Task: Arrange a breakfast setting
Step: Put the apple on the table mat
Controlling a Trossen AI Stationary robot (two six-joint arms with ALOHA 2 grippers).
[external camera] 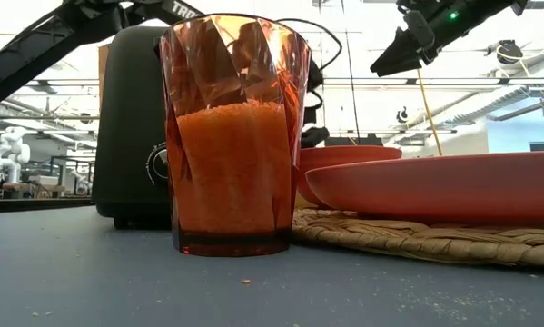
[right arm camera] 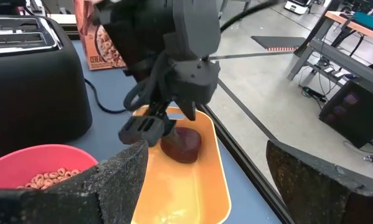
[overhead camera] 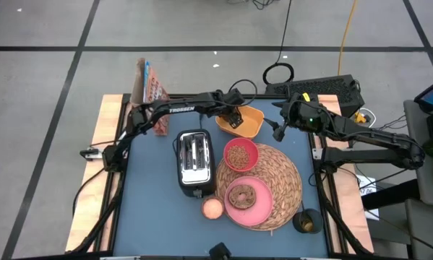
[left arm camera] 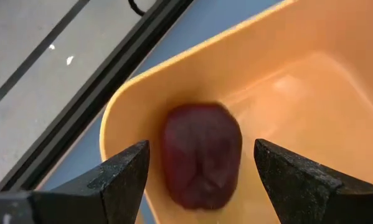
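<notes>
One dark-red fruit [left arm camera: 202, 155] — smooth, rounded — in yellow tub [left arm camera: 311, 81].

Two slim black arms of jointed tubes, white lettering along the left arm's [overhead camera: 174, 108] forearm, a green light glowing on the right arm's [overhead camera: 361, 133] wrist housing. Black cables looped above the left gripper [left arm camera: 200, 171]. Matte black, wedge-shaped fingers [left arm camera: 121, 177], rough-textured on the right gripper [right arm camera: 202, 174].
</notes>
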